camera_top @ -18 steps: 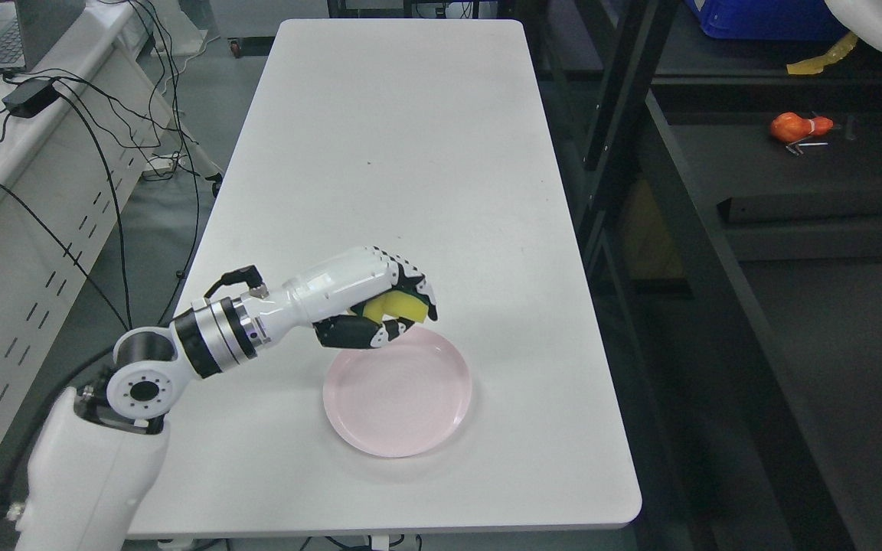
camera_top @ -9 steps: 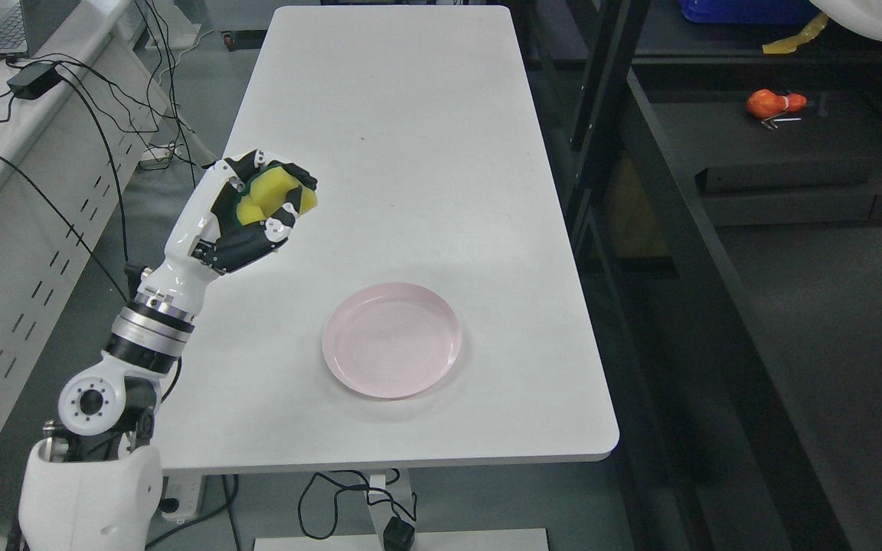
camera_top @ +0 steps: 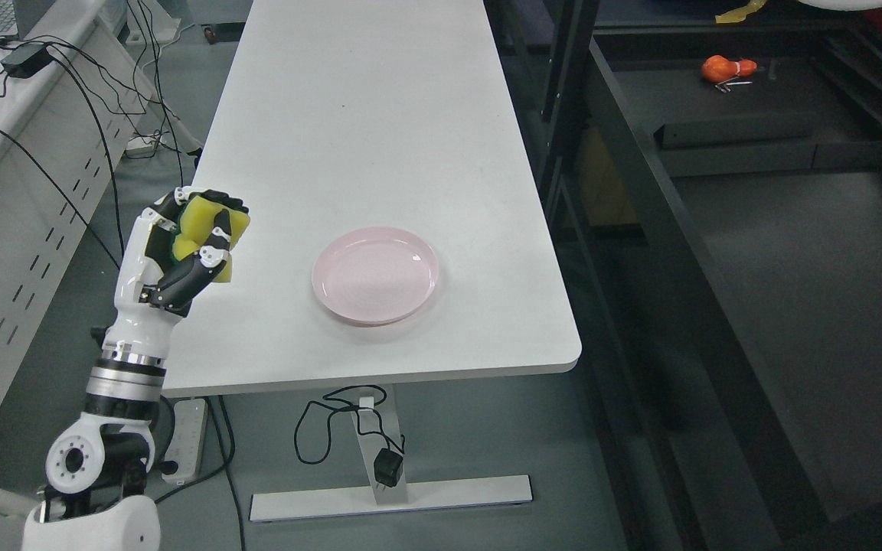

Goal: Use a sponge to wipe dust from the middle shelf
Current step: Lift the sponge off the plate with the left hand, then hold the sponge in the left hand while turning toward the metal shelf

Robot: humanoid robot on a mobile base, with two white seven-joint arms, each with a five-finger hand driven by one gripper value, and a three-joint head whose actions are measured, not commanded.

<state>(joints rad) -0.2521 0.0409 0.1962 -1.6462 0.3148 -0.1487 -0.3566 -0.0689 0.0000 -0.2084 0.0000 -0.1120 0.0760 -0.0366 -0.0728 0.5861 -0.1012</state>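
I see a yellow sponge with a dark green backing, squeezed in my left hand, fingers curled tight around it, raised at the white table's left edge, pink plate well apart.

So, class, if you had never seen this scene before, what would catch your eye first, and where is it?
Most striking is the white robot left hand, raised at the table's left edge with its fingers closed around a bright yellow sponge. Next comes the pale pink plate, lying bare near the front of the white table. A small orange object also stands out on the dark shelf at upper right.
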